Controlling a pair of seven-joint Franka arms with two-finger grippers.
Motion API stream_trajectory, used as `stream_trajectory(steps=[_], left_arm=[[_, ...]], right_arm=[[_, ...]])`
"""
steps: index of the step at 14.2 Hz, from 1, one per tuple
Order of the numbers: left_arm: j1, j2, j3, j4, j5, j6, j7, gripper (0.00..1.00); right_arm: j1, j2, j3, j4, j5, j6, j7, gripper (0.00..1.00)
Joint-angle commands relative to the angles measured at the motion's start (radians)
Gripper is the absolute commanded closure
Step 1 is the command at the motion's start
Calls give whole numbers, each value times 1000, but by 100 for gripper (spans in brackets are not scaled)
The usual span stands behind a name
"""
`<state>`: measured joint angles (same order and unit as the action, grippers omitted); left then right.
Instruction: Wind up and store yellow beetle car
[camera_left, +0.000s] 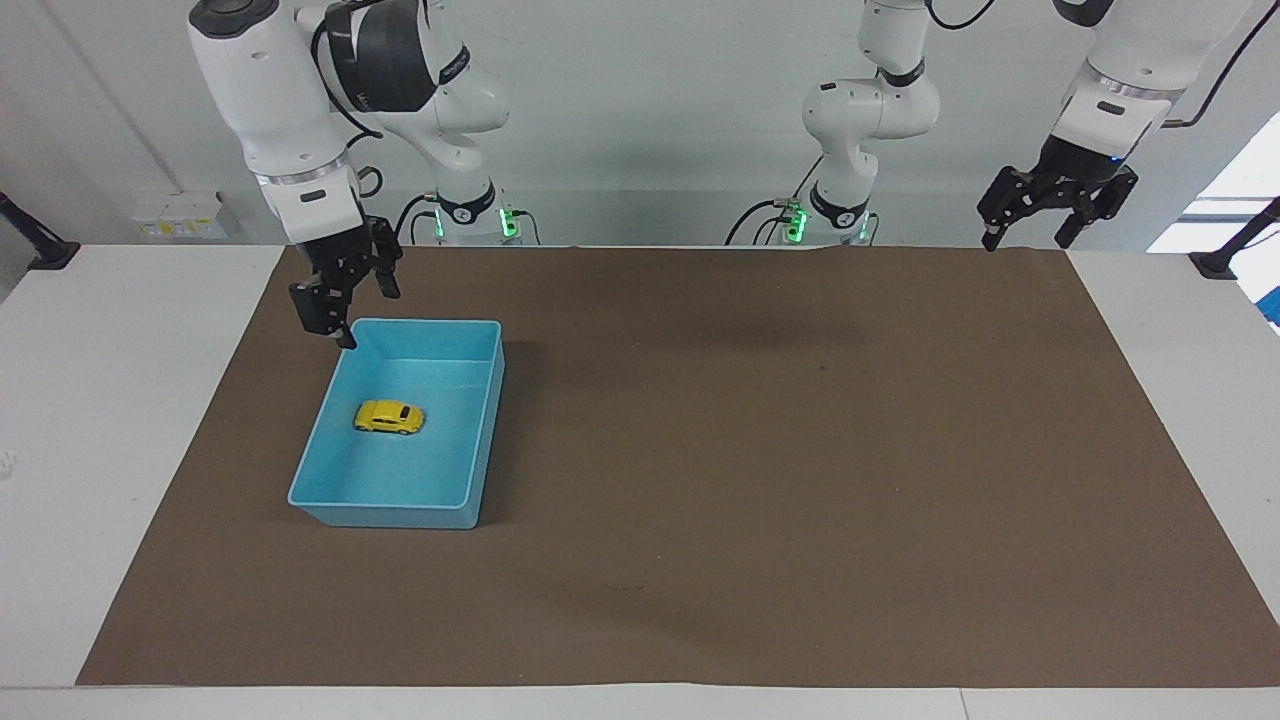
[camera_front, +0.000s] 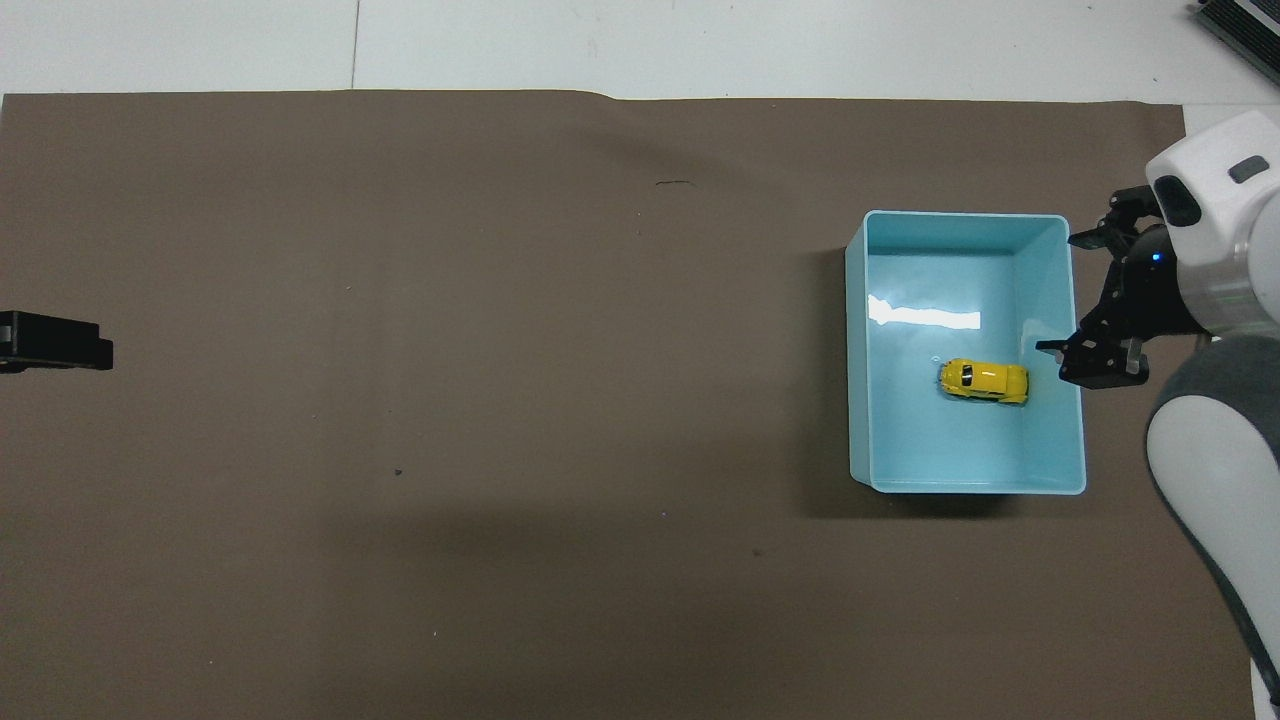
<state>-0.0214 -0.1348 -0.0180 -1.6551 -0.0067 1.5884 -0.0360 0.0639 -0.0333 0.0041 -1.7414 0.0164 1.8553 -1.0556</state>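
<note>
Now the yellow beetle car (camera_left: 389, 417) sits on its wheels on the floor of the blue bin (camera_left: 470, 505), about midway along the bin's length and closer to the wall at my right arm's end of the counter (camera_left: 110, 400). Nothing touches it. The bin stands on the brown mat (camera_left: 780, 450), toward my right arm's end.

My right gripper (camera_left: 341, 296) hangs in the air over the middle of the bin's side at my right arm's end, at the edge of the rim, well above the car. Its fingers (camera_left: 322, 312) stand wide apart and hold nothing. From overhead the same gripper (camera_front: 1100, 300) shows just outside the bin's wall, beside the car but raised clear of it.

My left gripper (camera_left: 1050, 208) waits up in the air over the middle of the mat's edge at my left arm's end, well apart from the bin and the car. Its fingers are spread open too, and they are empty. In the overhead view only a dark tip of it (camera_front: 55, 342) shows at the picture's edge.
</note>
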Motion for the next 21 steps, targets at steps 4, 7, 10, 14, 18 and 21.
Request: stream_trajectory(steps=[4,7,10,14,18,21], left_arm=[[14,-9,-8,6,-15,-21,2,0],[14,-9,-8,6,-15,-21,2,0],[14,-9,-8,6,-15,-21,2,0],[14,-9,-8,6,-15,-21,2,0],[14,-9,-8,6,-15,-21,2,0],[14,-9,-8,6,-15,-21,2,0]], right_arm=[[7,-5,2,115,16,-131,457,0],[5,-4,2,126,16,-169,581,0],[1,-2,7,187,17,-252,825,0],[-3,0,2,212,45,-314,1014,0],[-4,0,7,212,43,-312,1114,0],[-6,0,-13,212,43,-309,1115,0]])
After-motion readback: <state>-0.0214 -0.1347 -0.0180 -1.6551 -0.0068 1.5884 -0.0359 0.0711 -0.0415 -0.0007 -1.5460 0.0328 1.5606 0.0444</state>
